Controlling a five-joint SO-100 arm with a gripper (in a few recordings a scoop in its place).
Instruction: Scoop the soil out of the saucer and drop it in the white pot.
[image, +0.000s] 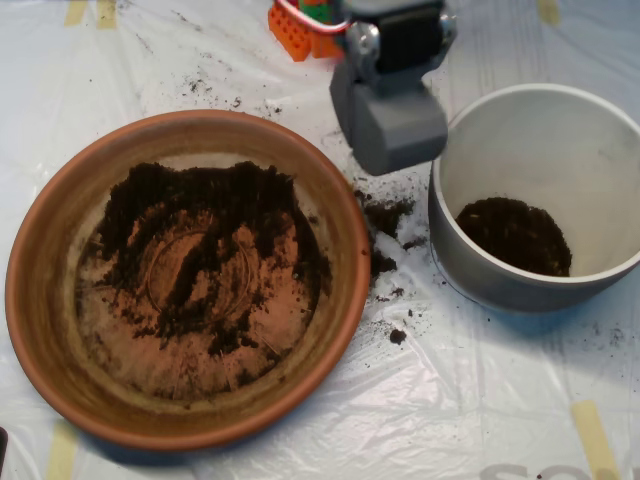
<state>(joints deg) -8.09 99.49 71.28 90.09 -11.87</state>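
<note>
grey clamshell scoop (392, 128) hanging between the two dishes, above the gap

dark crumbly potting soil (200, 245) sits mostly across the top half of the wide terracotta saucer (40, 330), a dark patch lies in the deep off-white pot (600, 130) at right, and crumbs dot the clear plastic sheet (480, 400) between them. scoop halves look pressed together.

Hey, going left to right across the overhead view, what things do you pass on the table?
Wide shallow terracotta saucer with dark loose soil spread inside → grey clamshell scoop gripper → round deep white pot with a dark clump of soil at its bottom.
</note>
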